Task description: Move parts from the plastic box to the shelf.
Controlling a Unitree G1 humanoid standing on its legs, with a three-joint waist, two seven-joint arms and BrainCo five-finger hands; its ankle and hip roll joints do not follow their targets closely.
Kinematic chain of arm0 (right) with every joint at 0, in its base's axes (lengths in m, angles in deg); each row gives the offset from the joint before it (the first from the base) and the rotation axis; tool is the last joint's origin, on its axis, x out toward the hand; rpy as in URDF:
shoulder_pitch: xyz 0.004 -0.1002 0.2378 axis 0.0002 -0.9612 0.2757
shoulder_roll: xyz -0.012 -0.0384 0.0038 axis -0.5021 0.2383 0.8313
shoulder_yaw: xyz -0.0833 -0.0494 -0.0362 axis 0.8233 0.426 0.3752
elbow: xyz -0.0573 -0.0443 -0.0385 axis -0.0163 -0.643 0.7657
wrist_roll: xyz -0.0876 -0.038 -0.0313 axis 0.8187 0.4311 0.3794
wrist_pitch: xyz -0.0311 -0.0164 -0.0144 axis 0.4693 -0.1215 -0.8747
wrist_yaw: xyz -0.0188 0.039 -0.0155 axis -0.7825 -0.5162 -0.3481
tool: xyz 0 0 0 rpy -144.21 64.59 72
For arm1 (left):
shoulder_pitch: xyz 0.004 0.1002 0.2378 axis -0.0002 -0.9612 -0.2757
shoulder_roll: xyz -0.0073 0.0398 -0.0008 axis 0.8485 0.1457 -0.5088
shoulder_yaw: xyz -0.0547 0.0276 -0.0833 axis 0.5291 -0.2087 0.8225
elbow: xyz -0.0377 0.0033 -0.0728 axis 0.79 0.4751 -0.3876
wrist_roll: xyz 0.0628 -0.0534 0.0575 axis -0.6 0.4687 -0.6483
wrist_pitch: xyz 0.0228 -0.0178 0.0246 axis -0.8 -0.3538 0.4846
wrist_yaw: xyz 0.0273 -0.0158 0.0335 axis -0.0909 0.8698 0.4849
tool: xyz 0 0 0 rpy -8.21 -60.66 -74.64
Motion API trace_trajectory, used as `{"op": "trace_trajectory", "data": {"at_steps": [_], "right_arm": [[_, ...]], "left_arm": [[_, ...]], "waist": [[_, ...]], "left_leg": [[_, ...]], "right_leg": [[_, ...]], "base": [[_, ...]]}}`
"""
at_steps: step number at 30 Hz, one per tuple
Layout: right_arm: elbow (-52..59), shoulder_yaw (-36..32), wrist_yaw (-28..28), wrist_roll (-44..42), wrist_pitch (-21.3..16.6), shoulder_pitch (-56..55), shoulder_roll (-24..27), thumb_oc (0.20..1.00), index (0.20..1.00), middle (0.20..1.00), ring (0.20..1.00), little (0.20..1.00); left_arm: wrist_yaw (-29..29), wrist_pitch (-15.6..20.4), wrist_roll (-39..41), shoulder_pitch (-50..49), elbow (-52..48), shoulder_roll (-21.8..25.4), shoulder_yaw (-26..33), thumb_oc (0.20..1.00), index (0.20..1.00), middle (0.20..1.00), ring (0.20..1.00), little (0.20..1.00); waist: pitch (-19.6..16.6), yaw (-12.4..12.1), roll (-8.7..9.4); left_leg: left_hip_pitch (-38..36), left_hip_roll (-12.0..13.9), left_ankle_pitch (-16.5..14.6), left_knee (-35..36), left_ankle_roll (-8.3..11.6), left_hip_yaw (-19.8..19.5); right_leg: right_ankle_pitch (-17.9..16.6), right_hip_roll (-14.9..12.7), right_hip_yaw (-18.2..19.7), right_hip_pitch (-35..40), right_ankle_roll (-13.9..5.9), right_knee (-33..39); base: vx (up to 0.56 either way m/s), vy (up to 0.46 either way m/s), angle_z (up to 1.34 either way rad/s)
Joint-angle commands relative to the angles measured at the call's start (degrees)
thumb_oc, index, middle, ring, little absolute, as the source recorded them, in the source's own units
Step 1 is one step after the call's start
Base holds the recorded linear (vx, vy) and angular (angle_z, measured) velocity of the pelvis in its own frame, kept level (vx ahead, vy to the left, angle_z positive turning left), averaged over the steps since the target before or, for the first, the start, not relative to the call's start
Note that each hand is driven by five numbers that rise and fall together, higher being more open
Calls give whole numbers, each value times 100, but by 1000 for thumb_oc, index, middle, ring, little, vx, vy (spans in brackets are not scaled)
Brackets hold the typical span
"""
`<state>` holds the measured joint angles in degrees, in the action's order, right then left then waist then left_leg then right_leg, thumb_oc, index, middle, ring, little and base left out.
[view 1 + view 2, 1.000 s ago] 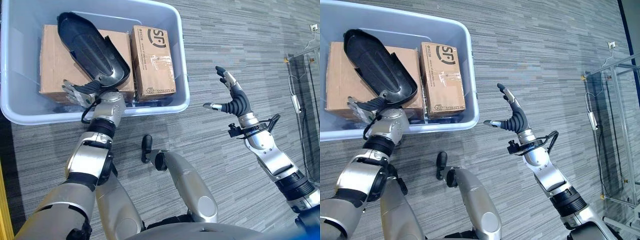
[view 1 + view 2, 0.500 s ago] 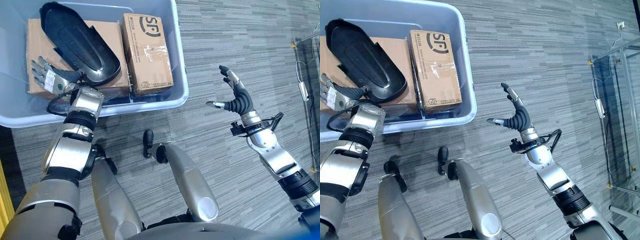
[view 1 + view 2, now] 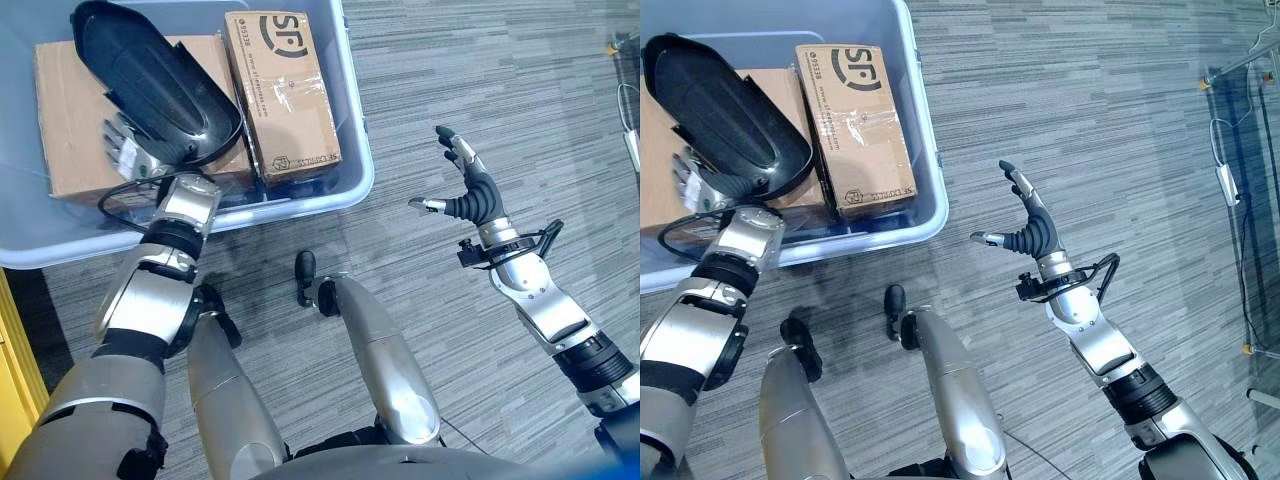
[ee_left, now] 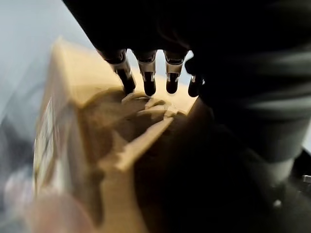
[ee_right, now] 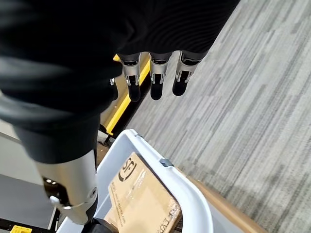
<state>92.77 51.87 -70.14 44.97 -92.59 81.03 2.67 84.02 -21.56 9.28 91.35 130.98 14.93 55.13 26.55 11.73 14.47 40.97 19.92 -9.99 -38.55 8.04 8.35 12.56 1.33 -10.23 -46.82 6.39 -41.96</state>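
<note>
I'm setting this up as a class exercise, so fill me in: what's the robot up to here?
The robot is bent over a plastic box on a raised stand holding two cardboard boxes and a black part. Its left hand is inside the box, fingers straight, beside and partly under the black part on the wider cardboard box, not gripping anything. Its right hand hangs open above the carpet, holding nothing. Nothing is lifted out yet.

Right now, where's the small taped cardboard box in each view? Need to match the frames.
Left eye view: small cardboard box, upper middle, against the plastic box's right wall.
Right eye view: upper left, same wall.
Left wrist view: a blurred cardboard box sits past the fingers; I cannot tell which one.
Right wrist view: bottom middle, inside the white rim.
Shared landmark: the plastic box's right rim, beside it in three views.
</note>
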Motion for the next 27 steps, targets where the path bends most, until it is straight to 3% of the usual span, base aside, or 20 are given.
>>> {"op": "trace_trajectory", "data": {"at_steps": [1,5,7,10,12,15,22,27], "right_arm": [[425,-327,-185,160,-45,97,-47,1000,1000,1000,1000,1000],[636,-444,-42,91,47,54,-41,1000,1000,1000,1000,1000],[726,-467,-31,45,82,27,-8,1000,1000,1000,1000,1000],[742,-477,-5,6,85,0,5,1000,1000,1000,1000,1000],[728,-478,12,3,72,12,34,1000,1000,1000,1000,1000],[719,-499,-7,-46,105,58,59,1000,1000,1000,1000,1000],[720,-556,33,-144,197,169,168,1000,1000,1000,1000,1000],[664,-510,-7,-94,219,209,154,1000,1000,1000,1000,1000]], "left_arm": [[-367,603,1250,95,-102,-159,269,1000,1000,1000,1000,1000],[-412,783,1725,6,-141,-427,429,1000,1000,1000,1000,1000],[-292,908,1536,-21,-193,-481,450,1000,1000,1000,1000,1000],[-667,1010,1696,-5,-313,-516,435,1000,1000,1000,1000,1000],[-764,1076,1398,47,-474,-540,306,1000,1000,1000,1000,1000],[-878,928,1378,104,-531,-498,191,1000,1000,1000,1000,1000],[-966,-199,561,213,-182,-310,-143,1000,1000,1000,1000,1000],[-777,7,1263,252,29,-325,-61,1000,1000,1000,1000,1000]], "waist": [[325,46,122],[325,105,233],[325,121,269],[325,150,311],[325,164,322],[325,178,301],[325,251,256],[325,302,225]], "left_leg": [[225,375,738,-203,-44,-472],[209,462,786,-71,1,-464],[191,493,779,-16,8,-441],[123,553,791,63,21,-407],[92,573,795,101,17,-378],[80,579,822,113,19,-372],[99,558,867,161,6,-302],[123,546,939,163,32,-279]], "right_leg": [[29,-335,138,294,-823,-153],[-1,-313,114,298,-847,-86],[-18,-314,101,294,-855,-74],[-43,-294,102,316,-857,-32],[-76,-304,95,294,-850,-33],[-81,-293,104,274,-843,-45],[-104,-330,154,113,-833,-117],[-98,-338,210,31,-823,-126]], "base": [[-15,-71,7],[-14,-55,3],[-7,-39,2],[-6,-43,0],[-4,-35,0],[0,0,0],[2,1,-1],[15,2,-9]]}}
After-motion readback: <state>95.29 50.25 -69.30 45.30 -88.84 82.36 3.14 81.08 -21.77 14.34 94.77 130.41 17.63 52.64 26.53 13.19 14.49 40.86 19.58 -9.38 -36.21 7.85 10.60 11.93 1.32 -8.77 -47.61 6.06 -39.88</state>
